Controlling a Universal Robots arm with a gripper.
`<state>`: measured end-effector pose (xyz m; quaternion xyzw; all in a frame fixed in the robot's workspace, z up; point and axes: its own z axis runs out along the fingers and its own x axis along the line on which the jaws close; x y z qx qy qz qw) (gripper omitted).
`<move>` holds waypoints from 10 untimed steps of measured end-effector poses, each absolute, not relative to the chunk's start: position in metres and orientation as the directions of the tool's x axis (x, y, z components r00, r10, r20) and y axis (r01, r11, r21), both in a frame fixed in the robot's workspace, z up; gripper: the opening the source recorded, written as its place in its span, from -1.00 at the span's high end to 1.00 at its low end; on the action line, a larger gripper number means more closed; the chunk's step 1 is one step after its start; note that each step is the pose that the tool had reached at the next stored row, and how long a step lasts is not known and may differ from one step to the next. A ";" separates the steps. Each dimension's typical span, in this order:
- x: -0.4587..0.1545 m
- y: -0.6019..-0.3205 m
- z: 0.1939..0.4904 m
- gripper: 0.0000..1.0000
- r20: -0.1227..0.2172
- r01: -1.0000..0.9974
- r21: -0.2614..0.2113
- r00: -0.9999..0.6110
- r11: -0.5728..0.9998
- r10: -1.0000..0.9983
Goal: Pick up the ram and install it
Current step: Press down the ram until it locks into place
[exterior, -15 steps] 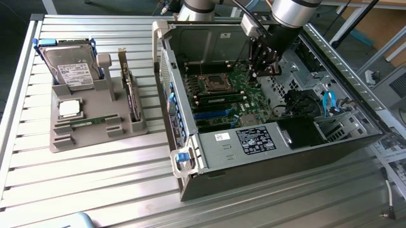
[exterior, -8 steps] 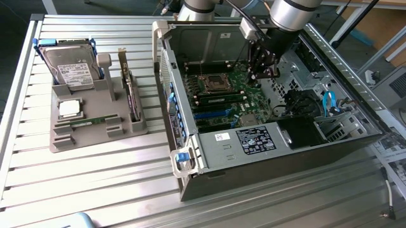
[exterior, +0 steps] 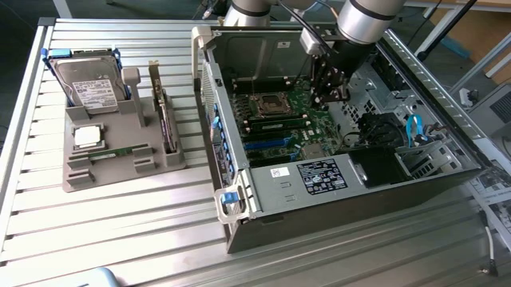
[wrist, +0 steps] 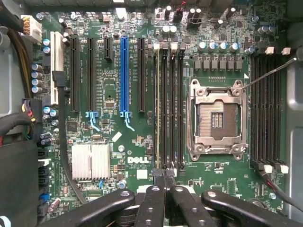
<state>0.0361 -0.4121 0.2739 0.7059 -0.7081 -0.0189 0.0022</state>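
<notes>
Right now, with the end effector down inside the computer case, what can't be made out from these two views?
- End effector contact with the memory slots: wrist view, its own fingers cover the slot ends; exterior view, the arm blocks it.
- Whether any slot is filled: wrist view, seen edge-on, too thin.

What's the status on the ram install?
Gripper shut, tips at the end of the memory slots. Ram standing edge-on in one slot, beside the CPU socket; contact unclear. Nothing over the slots.
</notes>
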 end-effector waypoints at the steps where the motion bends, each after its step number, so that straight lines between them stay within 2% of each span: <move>1: 0.036 -0.412 0.273 0.79 -0.024 -1.000 0.030 -0.004 0.003 -1.000; 10: 0.036 -0.412 0.265 0.79 -0.024 -1.000 0.030 -0.003 0.003 -1.000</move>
